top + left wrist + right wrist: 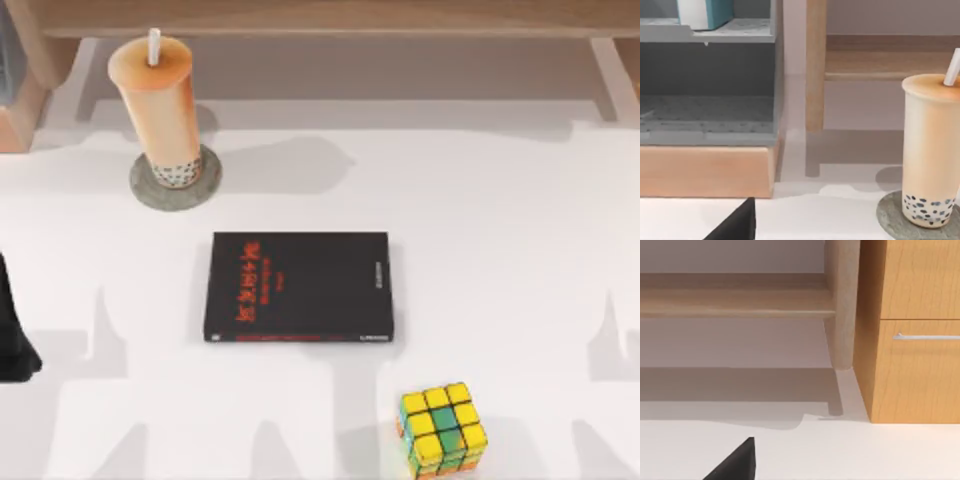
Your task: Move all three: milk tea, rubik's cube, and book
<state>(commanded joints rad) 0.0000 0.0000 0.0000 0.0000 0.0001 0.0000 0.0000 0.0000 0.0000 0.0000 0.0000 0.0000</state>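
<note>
One black book (298, 287) mid-table, milk tea (158, 110) on coaster (176, 181), rubik's cube (444, 428)

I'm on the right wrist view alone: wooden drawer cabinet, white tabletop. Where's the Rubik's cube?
Observer: The small multicoloured rubik's cube sits on the white table near the top view's bottom edge, right of centre.
Operator: And the milk tea?
Observer: The tall peach-orange milk tea cup stands upright on a round grey coaster at the table's far left.
Operator: Is the blue book on the table?
Observer: No. The left wrist view shows the light blue, white-edged book in the upper level of a grey shelf unit. The one at the table's centre is a flat black book with red lettering.
</note>
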